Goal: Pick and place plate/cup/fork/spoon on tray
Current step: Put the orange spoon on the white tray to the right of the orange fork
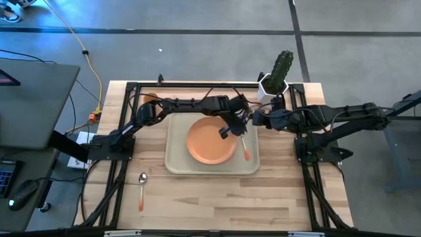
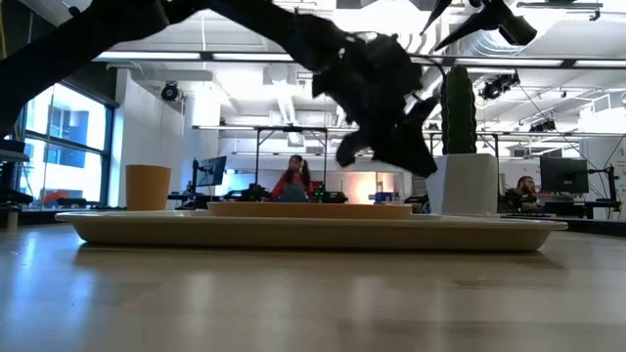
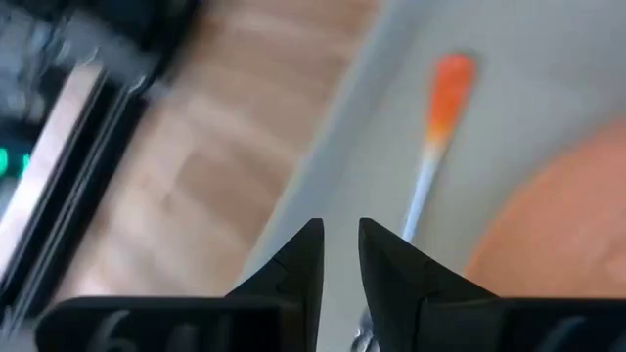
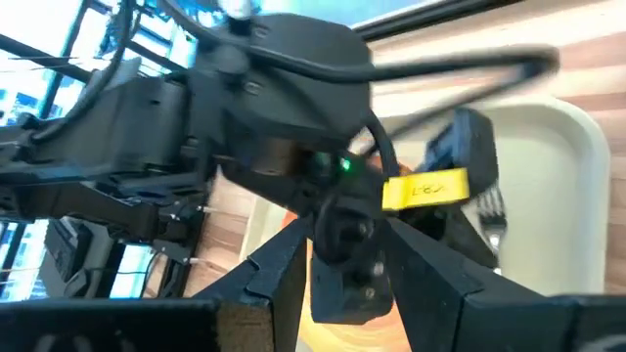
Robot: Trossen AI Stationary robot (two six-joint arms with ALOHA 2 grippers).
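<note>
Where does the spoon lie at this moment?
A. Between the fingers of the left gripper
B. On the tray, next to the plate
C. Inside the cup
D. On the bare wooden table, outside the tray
D: in the high view the spoon lies on the wooden table, off the tray, near its front left corner.

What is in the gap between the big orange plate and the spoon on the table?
In the high view, only the beige rectangular plastic tray's raised rim and bare wooden table separate the round orange plate from the orange-handled silver spoon.
</note>
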